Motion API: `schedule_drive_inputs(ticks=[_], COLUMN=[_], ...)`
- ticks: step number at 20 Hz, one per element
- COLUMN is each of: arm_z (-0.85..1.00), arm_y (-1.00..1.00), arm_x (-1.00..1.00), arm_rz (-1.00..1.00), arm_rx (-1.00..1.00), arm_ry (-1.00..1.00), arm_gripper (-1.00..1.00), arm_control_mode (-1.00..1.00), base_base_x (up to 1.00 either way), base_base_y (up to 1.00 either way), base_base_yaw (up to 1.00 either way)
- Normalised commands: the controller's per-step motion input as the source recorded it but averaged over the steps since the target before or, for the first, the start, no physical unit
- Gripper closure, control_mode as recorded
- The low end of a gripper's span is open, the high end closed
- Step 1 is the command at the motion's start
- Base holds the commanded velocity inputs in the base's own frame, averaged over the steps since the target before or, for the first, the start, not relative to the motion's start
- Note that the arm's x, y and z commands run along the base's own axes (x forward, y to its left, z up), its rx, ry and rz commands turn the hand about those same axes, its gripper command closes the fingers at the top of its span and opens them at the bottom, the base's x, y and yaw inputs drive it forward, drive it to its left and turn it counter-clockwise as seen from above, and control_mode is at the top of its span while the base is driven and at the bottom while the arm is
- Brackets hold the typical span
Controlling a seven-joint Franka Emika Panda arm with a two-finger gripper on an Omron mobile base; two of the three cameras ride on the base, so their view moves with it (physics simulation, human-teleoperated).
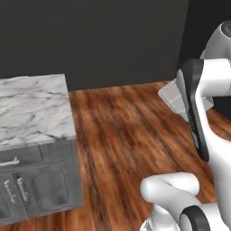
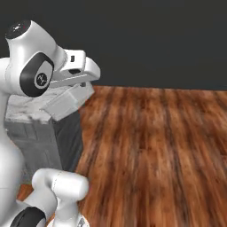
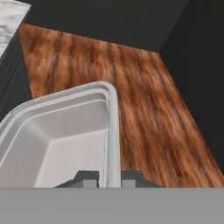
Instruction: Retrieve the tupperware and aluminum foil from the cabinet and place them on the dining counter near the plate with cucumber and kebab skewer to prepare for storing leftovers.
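In the hand view, at the bottom middle of the frame, the hand (image 3: 108, 176) has its two dark tips on either side of the thin wall of the tupperware (image 3: 61, 140), one tip inside and one outside, so it is closed on that wall and holding the box. The box is white and has nothing in it that I can see. It fills the lower left of that view and sticks out away from the hand, with its open side facing the camera. I think it is pinched by the rim because the wall is thin and easy to squeeze, and that keeps the box from slipping while the robot carries it. In the left base view the tupperware (image 1: 173, 97) peeks out from behind the white arm at the right middle of the frame, up in the air above the wooden floor (image 1: 126, 135). Farther off, at the left of that frame, stands a grey cabinet (image 1: 40, 180) with a marble worktop (image 1: 31, 108). The box is not touching it. Beyond the floor is a dark wall (image 1: 90, 40).
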Motion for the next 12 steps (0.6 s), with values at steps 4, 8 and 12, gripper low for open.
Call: schedule_drive_inputs(ticks=[4, 8, 12], arm_z=[0.00, 0.00, 0.00], arm_y=[0.00, 0.00, 0.00], arm_x=[0.00, 0.00, 0.00], arm_rz=[0.00, 0.00, 0.00], arm_rx=[0.00, 0.00, 0.00], arm_ry=[0.00, 0.00, 0.00], arm_gripper=[1.00, 1.00, 1.00], arm_control_mode=[1.00, 1.00, 1.00], base_base_x=[0.08, 0.18, 0.19], base_base_y=[-0.54, -0.35, -0.22], base_base_yaw=[-0.60, -0.61, -0.59])
